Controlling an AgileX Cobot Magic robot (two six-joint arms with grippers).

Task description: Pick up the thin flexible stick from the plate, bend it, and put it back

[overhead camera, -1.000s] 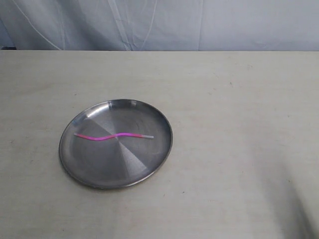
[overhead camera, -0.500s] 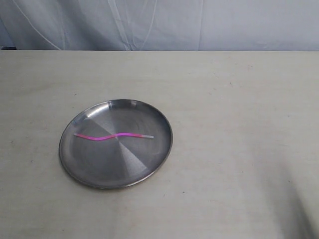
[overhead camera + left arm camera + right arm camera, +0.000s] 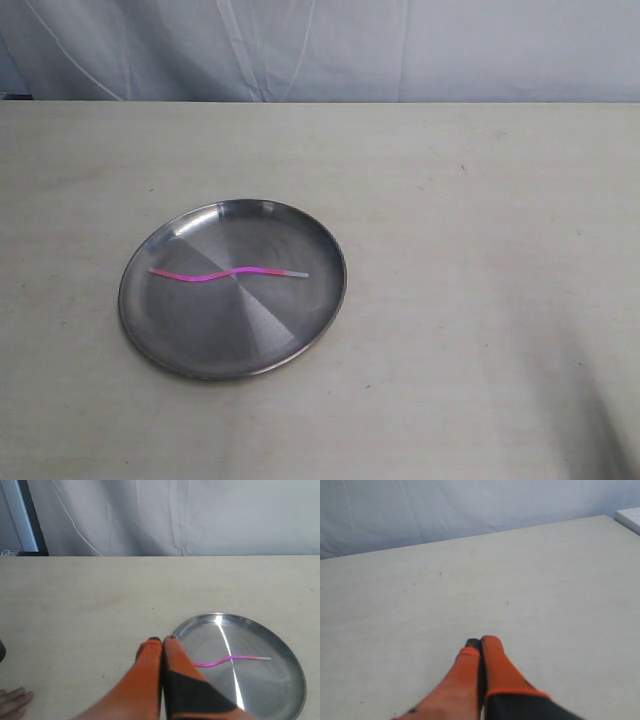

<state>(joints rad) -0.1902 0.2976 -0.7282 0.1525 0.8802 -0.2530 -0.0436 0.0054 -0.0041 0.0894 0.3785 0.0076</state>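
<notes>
Stick [image 3: 228, 273] lies in a shallow wave across the middle of the plate [image 3: 150, 330], pink end toward nine o'clock, whitish tip toward three o'clock, flat on the steel. Plate sits on the desk [image 3: 480, 250], left of centre. Risks as I judge them: the stick is so thin and lies so flush that fingertips could scrape the polished surface and slide it off, or nudge the plate across the desk; a pinch near one end could let it flop or spring loose during the bend. Left gripper [image 3: 162, 640] is closed tight and empty, held high above the desk, well away from the plate. Right gripper [image 3: 480, 641] is likewise closed, empty, above bare desk.
</notes>
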